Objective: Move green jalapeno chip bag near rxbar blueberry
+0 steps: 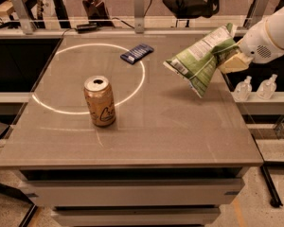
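Note:
The green jalapeno chip bag (202, 59) is a crinkled light-green and white foil bag, held in the air above the right side of the table. My gripper (232, 59) comes in from the right on a white arm and is shut on the bag's right end. The rxbar blueberry (136, 53) is a small flat dark-blue bar lying on the table at the back, on the edge of the white circle, to the left of the bag and apart from it.
A tan drink can (100, 101) stands upright at the front left of the grey table (146, 126). A white ring (87, 77) is marked on the tabletop. Two small clear bottles (255, 88) stand on a shelf beyond the table's right edge. A rail with posts runs behind the table.

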Available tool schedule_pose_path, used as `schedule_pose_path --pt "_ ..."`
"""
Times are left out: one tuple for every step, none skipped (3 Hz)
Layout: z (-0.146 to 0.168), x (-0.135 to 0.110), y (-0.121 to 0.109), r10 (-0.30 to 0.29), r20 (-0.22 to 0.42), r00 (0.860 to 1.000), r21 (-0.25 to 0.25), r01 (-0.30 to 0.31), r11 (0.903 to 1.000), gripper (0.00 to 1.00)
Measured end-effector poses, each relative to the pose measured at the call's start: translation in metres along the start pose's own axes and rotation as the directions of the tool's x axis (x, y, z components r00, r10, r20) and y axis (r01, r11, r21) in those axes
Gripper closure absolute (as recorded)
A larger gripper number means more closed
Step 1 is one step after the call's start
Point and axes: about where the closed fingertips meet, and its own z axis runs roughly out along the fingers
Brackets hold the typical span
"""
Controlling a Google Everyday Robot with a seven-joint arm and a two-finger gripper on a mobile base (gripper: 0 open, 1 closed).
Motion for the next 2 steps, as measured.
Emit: schedule_pose_path --pt "0.0010 -0.0014 -0.0021 -0.001 0.003 1.000 0.002 0.001 1.0000 1.00" --pt "0.0094 -0.0034 -0.0071 0.004 0.021 1.000 0.008 -0.004 1.0000 1.00"
